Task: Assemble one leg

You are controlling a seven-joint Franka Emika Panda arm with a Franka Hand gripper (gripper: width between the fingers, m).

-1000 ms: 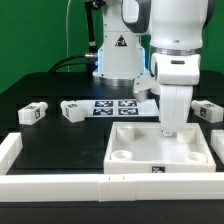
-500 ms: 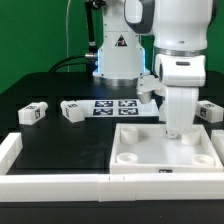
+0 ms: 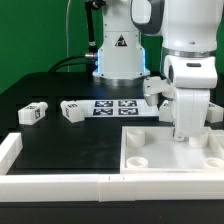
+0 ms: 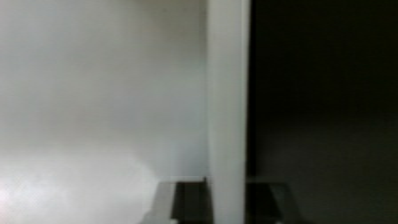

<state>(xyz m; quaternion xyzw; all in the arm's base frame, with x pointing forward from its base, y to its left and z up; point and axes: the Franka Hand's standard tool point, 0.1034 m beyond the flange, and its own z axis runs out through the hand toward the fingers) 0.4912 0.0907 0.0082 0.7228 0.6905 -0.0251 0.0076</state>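
Note:
The large white panel (image 3: 165, 150) with raised rim and round sockets lies at the exterior view's right front. My gripper (image 3: 184, 138) stands over its back rim and is shut on it. In the wrist view the rim (image 4: 228, 100) runs between my dark fingers (image 4: 187, 205), with my gripper (image 4: 228, 205) astride it and the panel floor (image 4: 98, 100) to one side. Two legs lie at the exterior view's left (image 3: 33, 113) (image 3: 72, 110). A third leg (image 3: 152, 88) shows behind my arm, and another (image 3: 214, 112) sits partly hidden at the right.
The marker board (image 3: 118, 106) lies at the back middle in front of the robot base (image 3: 117, 55). A white rail (image 3: 60, 185) runs along the front edge, with a short piece (image 3: 8, 150) at the left. The table is black.
My gripper has moved toward the exterior view's right, and the panel has slid that way with it. The two legs at the left have not moved.

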